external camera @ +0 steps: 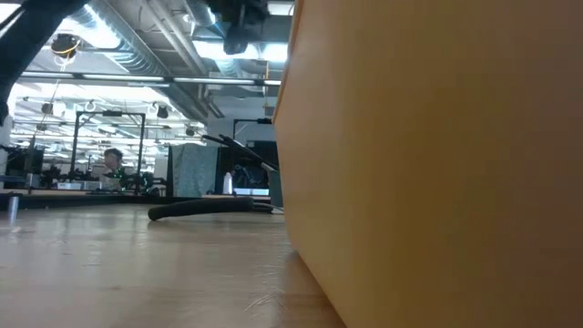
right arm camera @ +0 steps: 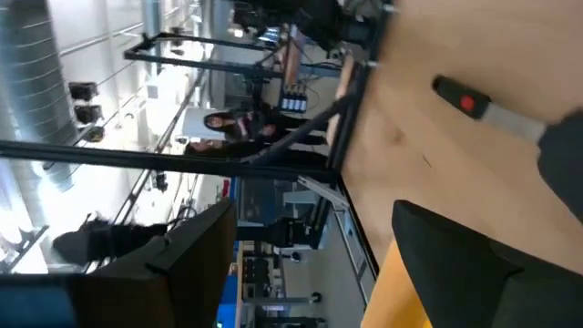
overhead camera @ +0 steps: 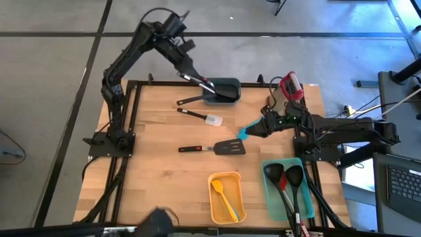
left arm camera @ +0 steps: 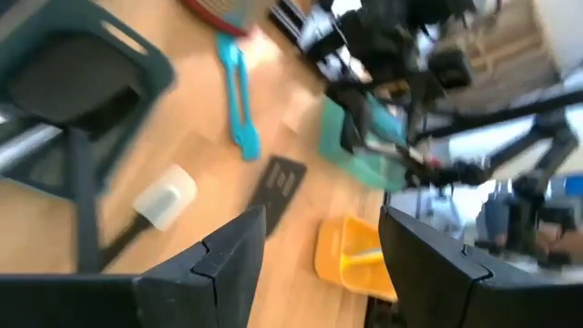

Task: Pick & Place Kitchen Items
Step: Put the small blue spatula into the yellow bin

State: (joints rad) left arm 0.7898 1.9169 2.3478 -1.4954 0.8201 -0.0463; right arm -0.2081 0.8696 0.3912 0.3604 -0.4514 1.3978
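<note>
Table (overhead camera: 158,191): teal spatula (overhead camera: 248,128) below right hand (overhead camera: 253,131) (not touching).

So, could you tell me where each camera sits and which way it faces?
High: overhead, straight down on the table; both arms show.
Low: table height, close against the yellow bin; dark arm parts above.
Left wrist: past its fingers, down at table.
Right wrist: past its fingers, along table into room.
Shared: high, low, left wrist show the yellow bin.

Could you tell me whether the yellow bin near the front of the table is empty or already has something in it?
Not empty. In the high view the yellow bin holds one orange-yellow utensil lying along its length.
</note>
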